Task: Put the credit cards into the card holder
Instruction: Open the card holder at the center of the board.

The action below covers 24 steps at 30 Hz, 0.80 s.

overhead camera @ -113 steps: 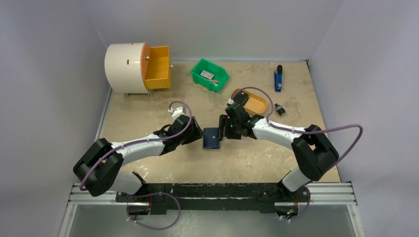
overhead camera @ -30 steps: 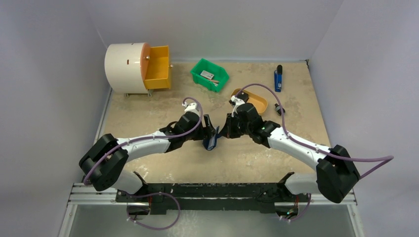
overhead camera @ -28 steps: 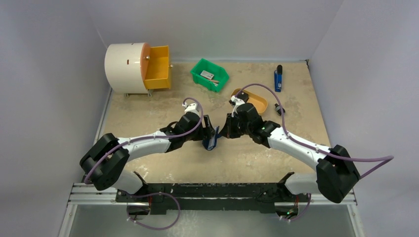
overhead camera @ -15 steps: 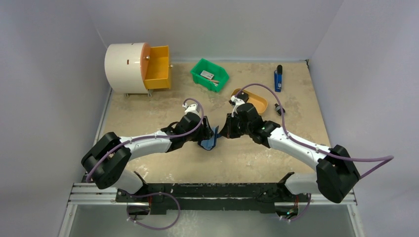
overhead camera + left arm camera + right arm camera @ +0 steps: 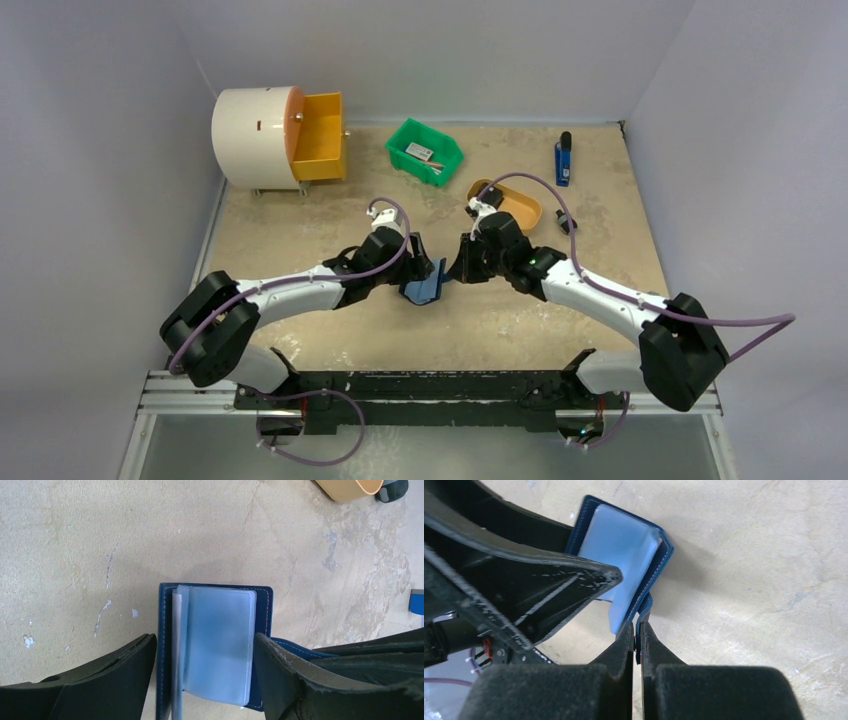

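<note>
Pinching a thin navy flap at the edge of the card holder [image 5: 624, 545], the right pincer [image 5: 637, 630] has its two black fingers pressed tight together, with only that strip of blue between them. The flap rises from the holder's stitched cover, so that side is lifted off the desk [image 5: 300, 220].

The left pincer [image 5: 204, 639] stands wide open and grips nothing. Its fingers straddle the holder: one finger sits just beside the left cover edge and the other lies over the right cover. Whether either finger presses on the holder I cannot tell.

Between those fingers the card holder lies open, showing a stack of clear plastic sleeves inside the navy cover. One sleeve stands partly on edge near the left side. The holder rests near the middle of the desk, between the two arms, which meet over it from left and right.

Farther back, a tan oval dish [image 5: 512, 205] sits just behind the right arm's wrist, with a small dark object [image 5: 566, 222] beside it. A green bin [image 5: 425, 150] holding a pale flat item stands near the back. To its left, a white drum [image 5: 255, 135] has an orange drawer [image 5: 320, 150] pulled out. A blue-and-black stick tool [image 5: 563, 160] lies at the back right.
</note>
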Motion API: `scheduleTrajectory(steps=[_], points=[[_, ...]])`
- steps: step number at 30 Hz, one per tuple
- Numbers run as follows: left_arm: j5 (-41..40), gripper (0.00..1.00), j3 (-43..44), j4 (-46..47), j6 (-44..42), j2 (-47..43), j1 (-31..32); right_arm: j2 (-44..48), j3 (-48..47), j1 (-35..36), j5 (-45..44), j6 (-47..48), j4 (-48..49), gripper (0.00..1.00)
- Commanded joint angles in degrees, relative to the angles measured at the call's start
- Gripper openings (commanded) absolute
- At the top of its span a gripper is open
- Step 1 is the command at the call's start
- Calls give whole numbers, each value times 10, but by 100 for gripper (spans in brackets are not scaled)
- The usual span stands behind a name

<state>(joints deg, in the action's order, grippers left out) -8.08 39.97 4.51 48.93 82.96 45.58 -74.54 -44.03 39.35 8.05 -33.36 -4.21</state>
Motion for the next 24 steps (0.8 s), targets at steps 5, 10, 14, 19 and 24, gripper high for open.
scheduleTrajectory(steps=[5,10,14,19,24], points=[[-26,70,3,-1,3,-25,4,-8,25,0,-59,-20,-18,0],[-32,70,3,-7,0,-22,4,-7,27,-1,-62,-21,-15,0],[-30,67,4,-6,-1,-15,4,-3,24,-1,-58,-19,-15,0],[-24,66,4,-1,-1,-3,4,4,22,-1,-51,-17,-13,0],[-36,61,6,-15,-5,14,4,16,17,-1,-42,-17,-10,0]])
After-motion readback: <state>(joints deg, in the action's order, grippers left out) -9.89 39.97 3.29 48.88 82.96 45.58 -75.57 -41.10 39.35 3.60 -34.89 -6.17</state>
